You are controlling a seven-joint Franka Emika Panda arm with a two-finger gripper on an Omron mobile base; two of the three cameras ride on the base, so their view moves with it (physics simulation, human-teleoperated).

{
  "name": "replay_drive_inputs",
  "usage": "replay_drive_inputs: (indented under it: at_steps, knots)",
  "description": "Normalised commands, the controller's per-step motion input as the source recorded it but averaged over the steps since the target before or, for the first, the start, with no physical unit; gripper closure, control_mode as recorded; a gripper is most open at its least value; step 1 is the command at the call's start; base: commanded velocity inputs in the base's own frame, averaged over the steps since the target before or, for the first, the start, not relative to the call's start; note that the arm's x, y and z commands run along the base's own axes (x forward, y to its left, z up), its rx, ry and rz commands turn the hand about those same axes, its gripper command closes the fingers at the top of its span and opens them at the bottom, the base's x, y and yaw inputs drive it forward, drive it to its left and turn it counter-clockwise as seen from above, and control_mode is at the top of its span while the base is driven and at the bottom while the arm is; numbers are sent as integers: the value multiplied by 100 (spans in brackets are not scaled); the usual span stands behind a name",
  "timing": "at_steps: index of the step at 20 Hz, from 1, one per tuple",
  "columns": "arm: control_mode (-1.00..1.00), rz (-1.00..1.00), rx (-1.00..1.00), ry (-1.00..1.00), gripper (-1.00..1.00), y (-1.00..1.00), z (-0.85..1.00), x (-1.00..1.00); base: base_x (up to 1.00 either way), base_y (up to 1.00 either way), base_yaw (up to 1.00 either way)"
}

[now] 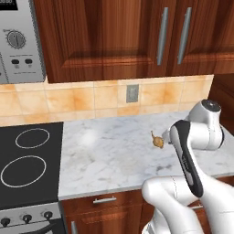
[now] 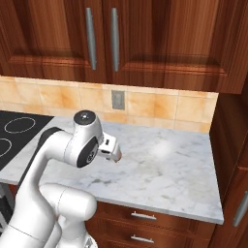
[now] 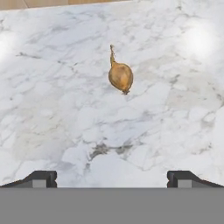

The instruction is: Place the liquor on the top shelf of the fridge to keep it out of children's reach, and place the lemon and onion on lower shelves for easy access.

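A tan-brown onion [image 3: 120, 76] with a thin stem tip lies alone on the white marble counter [image 3: 52, 87]. In the left base view the onion [image 1: 158, 141] rests toward the counter's right side, just left of my hand. My gripper [image 3: 112, 178] hovers above the counter a short way from the onion, pointing down at the marble. It is open, the two dark fingertips [image 3: 41, 178] stand wide apart, and nothing is between them. The liquor, the lemon and the fridge are out of view.
A black cooktop [image 1: 27, 160] adjoins the counter on the left, with a microwave [image 1: 18, 41] above it. Dark wood wall cabinets [image 1: 114, 36] hang over the tiled backsplash and its outlet [image 1: 132, 93]. A tall wood panel [image 2: 235, 140] bounds the counter on the right.
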Motion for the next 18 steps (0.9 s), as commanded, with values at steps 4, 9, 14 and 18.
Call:
replay_drive_inputs:
  at_steps: [4,9,14,18]
  knots:
    - [-100,0,0,0,-100,0,-25,47,0,0,0]
    - [-100,0,0,0,-100,0,-40,44,0,0,0]
    - [-100,0,0,0,-100,0,-37,44,0,0,0]
    - [-100,0,0,0,-100,-4,-34,41,0,0,0]
